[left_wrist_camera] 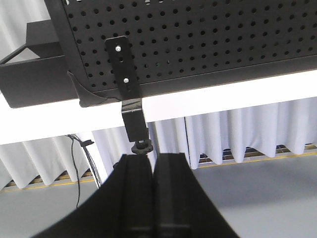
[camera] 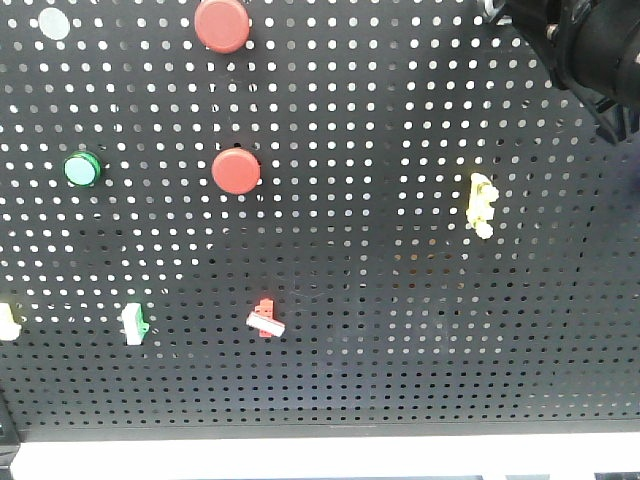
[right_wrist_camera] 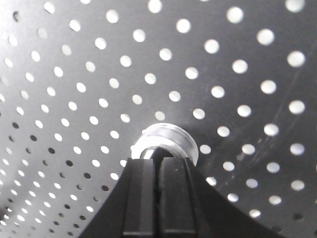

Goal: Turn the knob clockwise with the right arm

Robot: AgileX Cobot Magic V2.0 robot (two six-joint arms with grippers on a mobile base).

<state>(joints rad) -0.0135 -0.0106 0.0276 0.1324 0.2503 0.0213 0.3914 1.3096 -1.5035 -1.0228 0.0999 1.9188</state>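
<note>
On the black pegboard [camera: 400, 380], in the front view, I counted two red buttons [camera: 222, 25] [camera: 236, 171], one green button [camera: 82, 168] and one pale round cap [camera: 53, 22] in the top left corner. I counted also four small clips: a yellow clip [camera: 482, 203], a red and white clip [camera: 266, 319], a green and white clip [camera: 134, 323] and a pale clip [camera: 7, 322] cut by the left border.

I saw only one knob [right_wrist_camera: 168, 136], partly at the top edge of the front view and also in the right wrist view. It showed a shiny silver ring that stood out from the board, and its lower part was hidden by the right gripper [right_wrist_camera: 159, 161]. The fingers of this gripper stood almost together, with a thin dark seam between them, and their tips were right at the knob. I could not tell if they pinched it.

The left gripper [left_wrist_camera: 152, 157] had its fingers pressed together on nothing, under a black bracket [left_wrist_camera: 124, 64] at the board's lower edge.

Left of, above and right of the knob there was only bare perforated board. The right arm [camera: 590, 45] filled the top right corner of the front view, well apart from the buttons. A white ledge [camera: 300, 455] ran along under the board.
</note>
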